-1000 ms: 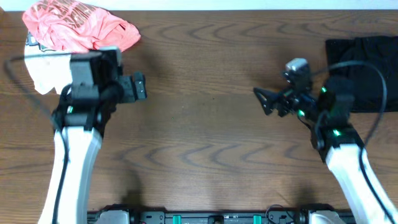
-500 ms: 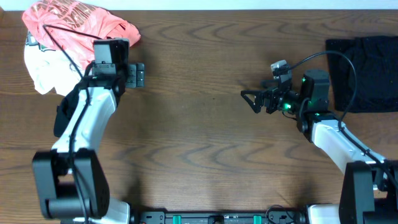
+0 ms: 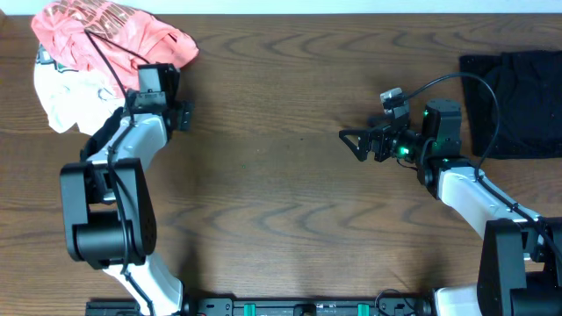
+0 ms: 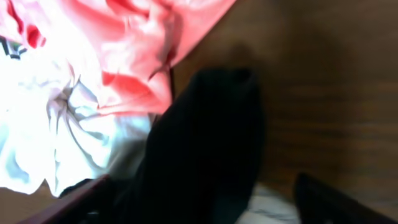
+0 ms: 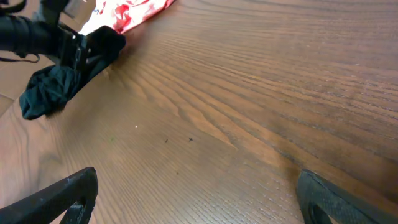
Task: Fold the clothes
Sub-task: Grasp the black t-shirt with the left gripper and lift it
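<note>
A stack of folded black clothes point(image 3: 522, 101) lies at the far right. My left gripper point(image 3: 183, 116) is at the edge of the pile at the back left. In the left wrist view its fingers point(image 4: 208, 202) are spread wide, with a matte black fabric-like mass point(image 4: 211, 137) between them; I cannot tell if it is gripped. From the right wrist view, dark limp cloth point(image 5: 46, 93) shows by the left gripper point(image 5: 81, 46). My right gripper point(image 3: 351, 143) is open and empty over bare wood point(image 5: 199, 199).
A coral-pink printed shirt point(image 3: 114, 35) lies crumpled at the back left, over a white garment point(image 3: 61, 96). Both show close up in the left wrist view, the pink shirt point(image 4: 137, 37) above the white one point(image 4: 68, 124). Cables trail from both arms.
My left arm has swung back toward the pink and white pile, its gripper now at the pile's edge. My right gripper shifted slightly left, then held still.
</note>
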You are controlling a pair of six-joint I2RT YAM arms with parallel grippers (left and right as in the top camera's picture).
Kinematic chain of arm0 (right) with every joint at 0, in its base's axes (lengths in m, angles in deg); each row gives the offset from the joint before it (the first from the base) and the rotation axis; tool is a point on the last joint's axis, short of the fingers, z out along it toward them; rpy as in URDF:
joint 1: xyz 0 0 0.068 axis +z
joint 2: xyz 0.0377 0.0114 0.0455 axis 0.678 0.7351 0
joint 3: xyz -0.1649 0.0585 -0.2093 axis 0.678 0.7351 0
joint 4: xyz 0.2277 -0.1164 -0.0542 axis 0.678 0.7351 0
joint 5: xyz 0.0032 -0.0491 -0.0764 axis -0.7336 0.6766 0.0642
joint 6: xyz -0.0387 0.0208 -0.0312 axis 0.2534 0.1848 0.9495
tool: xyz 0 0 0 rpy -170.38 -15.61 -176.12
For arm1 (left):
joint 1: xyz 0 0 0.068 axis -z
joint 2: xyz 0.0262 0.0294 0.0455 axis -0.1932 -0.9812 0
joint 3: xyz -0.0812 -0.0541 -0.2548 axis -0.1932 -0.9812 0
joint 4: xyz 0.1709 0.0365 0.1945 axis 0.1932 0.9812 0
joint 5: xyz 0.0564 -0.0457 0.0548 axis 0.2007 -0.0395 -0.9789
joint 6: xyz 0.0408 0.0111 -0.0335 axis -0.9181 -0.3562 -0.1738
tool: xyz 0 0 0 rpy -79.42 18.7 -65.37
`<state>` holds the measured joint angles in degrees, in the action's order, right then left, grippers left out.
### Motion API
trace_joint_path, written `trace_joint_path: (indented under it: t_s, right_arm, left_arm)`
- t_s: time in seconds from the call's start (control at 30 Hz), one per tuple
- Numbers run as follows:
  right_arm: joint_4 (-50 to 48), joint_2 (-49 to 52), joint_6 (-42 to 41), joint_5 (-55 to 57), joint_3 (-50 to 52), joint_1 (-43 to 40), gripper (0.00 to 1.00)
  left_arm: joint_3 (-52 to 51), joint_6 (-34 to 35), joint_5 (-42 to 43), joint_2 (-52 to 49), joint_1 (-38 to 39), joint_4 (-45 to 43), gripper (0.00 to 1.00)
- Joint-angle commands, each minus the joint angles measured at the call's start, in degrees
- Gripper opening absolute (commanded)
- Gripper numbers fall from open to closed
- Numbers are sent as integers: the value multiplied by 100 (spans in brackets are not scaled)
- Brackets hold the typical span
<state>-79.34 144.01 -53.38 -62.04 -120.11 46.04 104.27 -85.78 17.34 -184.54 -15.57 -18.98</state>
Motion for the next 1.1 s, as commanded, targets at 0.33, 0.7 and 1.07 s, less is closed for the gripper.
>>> trace_joint_path:
  t_s: [0.33,0.7,1.07]
  right_arm:
    - [-20,37,15,385,-105,48,65]
    - [304,-140,-466,664,-122,26,42]
    - [2170,-2057,-391,1731,-223,26,31]
  left_arm:
    - [96,42,-173,247,-203,-177,6]
    - [96,1355,-133,2527,726,-17,6]
    - [96,1534,-116,4782,2660,400,6]
